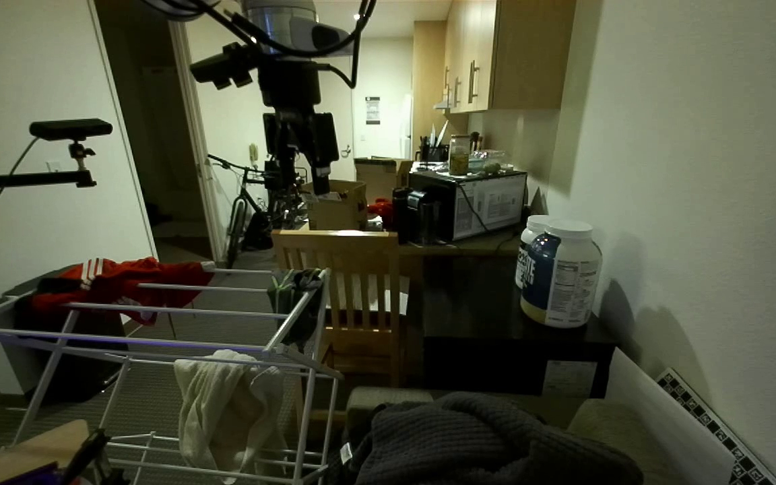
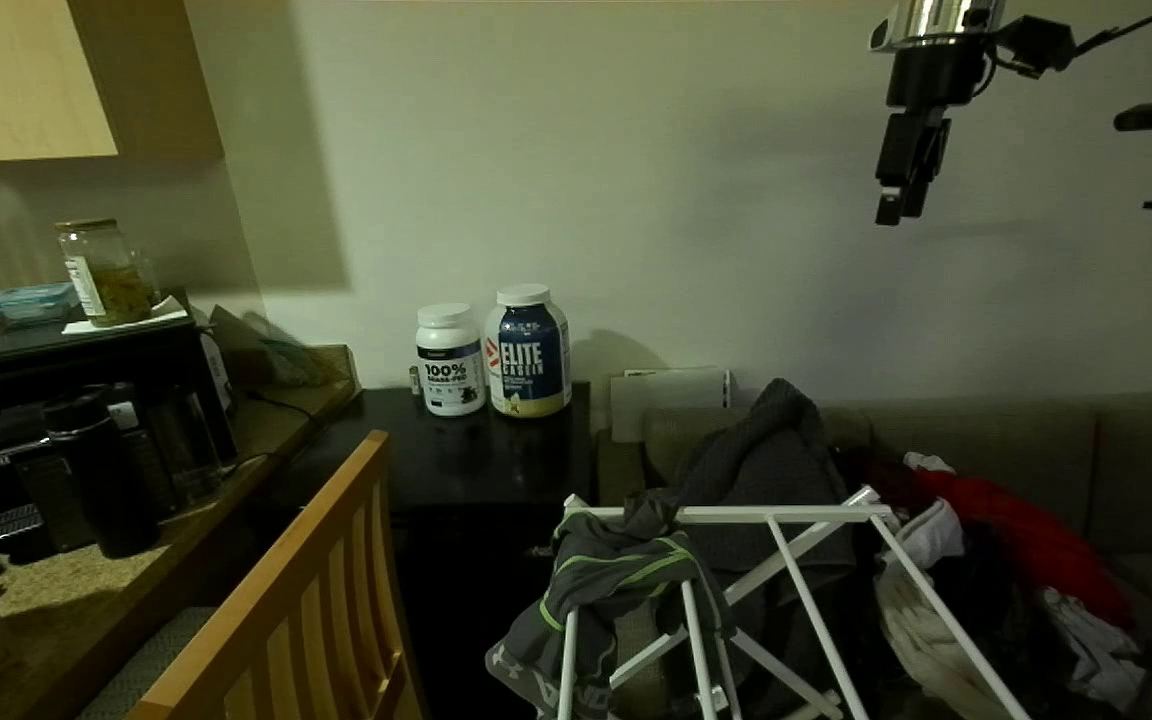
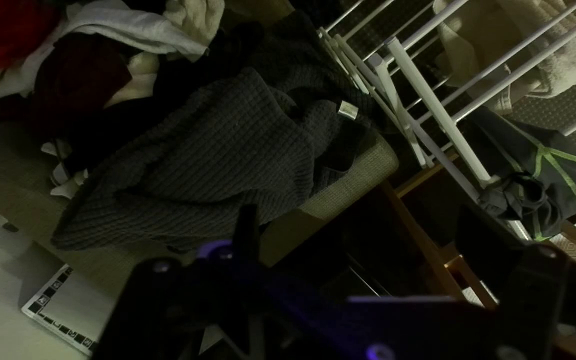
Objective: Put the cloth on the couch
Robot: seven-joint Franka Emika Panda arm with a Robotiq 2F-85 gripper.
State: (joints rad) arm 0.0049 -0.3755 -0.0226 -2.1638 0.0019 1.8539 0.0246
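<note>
Several cloths are in view and I cannot tell which one is meant. A dark grey cloth with green lines (image 2: 626,570) hangs over the drying rack's end; it also shows in the wrist view (image 3: 543,165) and in an exterior view (image 1: 297,296). A red cloth (image 1: 125,283) lies over the rack's far side, and a cream cloth (image 1: 226,411) hangs lower. The couch (image 2: 996,450) bears a dark grey ribbed blanket (image 3: 218,150); its armrest (image 3: 348,180) shows in the wrist view. My gripper (image 1: 304,182) is open and empty, high above the rack and couch, touching nothing.
The white drying rack (image 1: 192,343) stands beside the couch. A wooden chair (image 1: 337,269) and a dark table (image 1: 469,303) with two tubs (image 2: 526,350) stand nearby. Red and white clothes (image 2: 1016,540) are heaped on the couch. A camera on an arm (image 1: 71,128) stands alongside.
</note>
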